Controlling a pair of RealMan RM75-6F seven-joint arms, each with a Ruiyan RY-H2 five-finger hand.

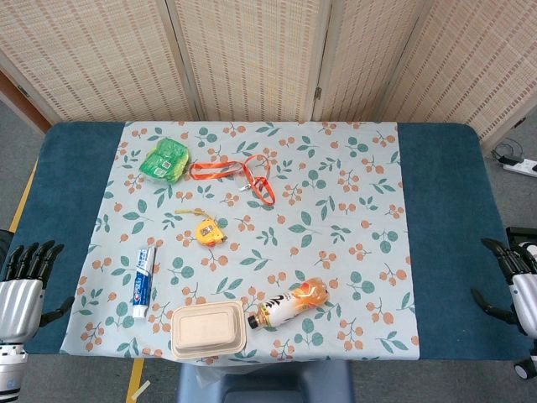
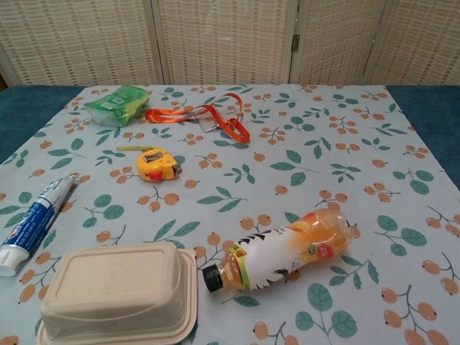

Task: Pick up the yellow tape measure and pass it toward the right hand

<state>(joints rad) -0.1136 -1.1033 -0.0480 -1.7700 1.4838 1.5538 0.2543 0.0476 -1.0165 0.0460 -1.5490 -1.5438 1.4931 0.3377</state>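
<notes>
The yellow tape measure [image 1: 208, 230] lies on the floral tablecloth left of centre, with a short strip of yellow tape pulled out behind it; the chest view shows the tape measure [image 2: 157, 164] in the left middle. My left hand [image 1: 23, 281] hangs at the table's left edge, fingers spread, holding nothing, well away from the tape measure. At the far right edge my right hand [image 1: 516, 277] is likewise spread and empty. Neither hand appears in the chest view.
A toothpaste tube [image 1: 144, 280] lies near the left hand. A beige lidded box [image 1: 208, 329] and an orange juice bottle [image 1: 289, 304] lie at the front. A green packet [image 1: 164, 160] and an orange lanyard [image 1: 239, 172] sit further back.
</notes>
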